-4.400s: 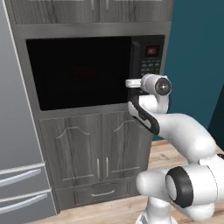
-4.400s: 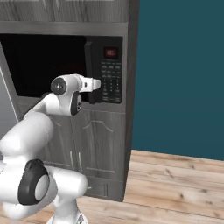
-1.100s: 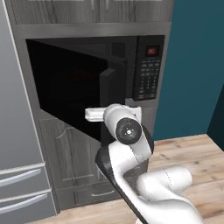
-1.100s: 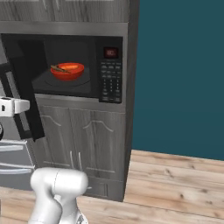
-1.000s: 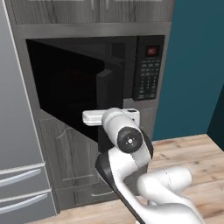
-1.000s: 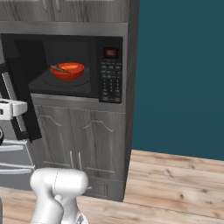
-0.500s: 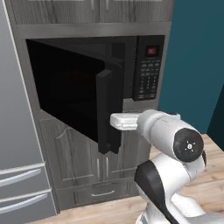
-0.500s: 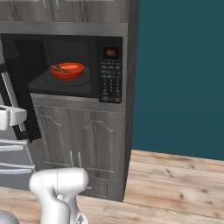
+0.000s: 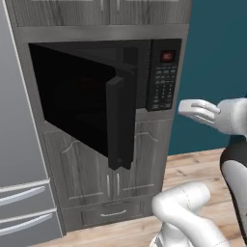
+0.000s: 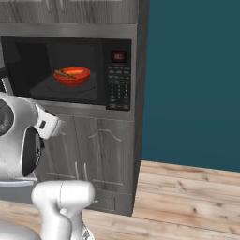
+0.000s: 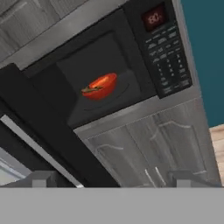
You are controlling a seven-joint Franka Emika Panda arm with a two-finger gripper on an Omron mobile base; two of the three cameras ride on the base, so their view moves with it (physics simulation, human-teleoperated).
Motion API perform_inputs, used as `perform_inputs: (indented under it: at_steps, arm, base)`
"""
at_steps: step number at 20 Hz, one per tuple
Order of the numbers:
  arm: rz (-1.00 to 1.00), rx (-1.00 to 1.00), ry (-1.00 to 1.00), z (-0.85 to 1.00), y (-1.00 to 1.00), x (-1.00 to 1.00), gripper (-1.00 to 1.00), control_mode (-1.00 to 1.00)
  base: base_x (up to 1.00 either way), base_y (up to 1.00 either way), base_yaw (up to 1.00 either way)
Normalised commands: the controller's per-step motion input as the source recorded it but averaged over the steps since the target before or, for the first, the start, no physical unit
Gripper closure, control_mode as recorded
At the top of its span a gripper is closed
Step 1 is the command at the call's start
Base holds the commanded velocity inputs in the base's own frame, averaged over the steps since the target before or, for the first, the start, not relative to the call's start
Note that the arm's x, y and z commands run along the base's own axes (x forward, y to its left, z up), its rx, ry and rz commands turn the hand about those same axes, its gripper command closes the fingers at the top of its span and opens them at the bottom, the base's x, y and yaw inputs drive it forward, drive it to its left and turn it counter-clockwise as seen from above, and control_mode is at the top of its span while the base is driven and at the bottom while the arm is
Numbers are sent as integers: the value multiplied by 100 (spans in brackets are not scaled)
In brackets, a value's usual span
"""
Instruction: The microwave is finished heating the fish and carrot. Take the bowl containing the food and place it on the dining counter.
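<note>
Grey woodgrain cabinets (image 10: 93, 159) around a built-in black microwave (image 10: 70, 70), teal wall (image 10: 192, 79) to the right, light wood floor (image 10: 187, 197) below. Microwave door (image 9: 82, 106) swung wide open toward the left, its edge facing the left base camera. Inside the cavity, red-orange bowl (image 10: 72, 76) sitting on the floor of the oven, with an orange carrot (image 11: 101, 83) and a thin dark fish (image 10: 63, 73) piece resting in it. Button panel (image 10: 117, 86) with red display (image 10: 118, 56) right of the cavity. Gripper (image 11: 109, 177) well apart from the bowl, out in front of the cabinets, jaws spread wide, nothing between them. Steel refrigerator (image 9: 19, 159) at far left.
</note>
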Motion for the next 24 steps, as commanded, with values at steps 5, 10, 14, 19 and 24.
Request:
perform_inputs:
  at_steps: [5,10,14,19,24]
  arm:
    - [24,43,31,-43,-57,98,-100,-100]
    - [24,46,35,-15,29,100,-100,-100]
    - [28,35,33,0,87,94,-100,-100]
    - [33,9,29,4,100,22,-100,-100]
    - [39,0,20,0,100,-13,-100,-100]
  base:
    - [0,0,0]
    - [0,0,0]
    - [0,0,0]
    - [0,0,0]
    - [0,0,0]
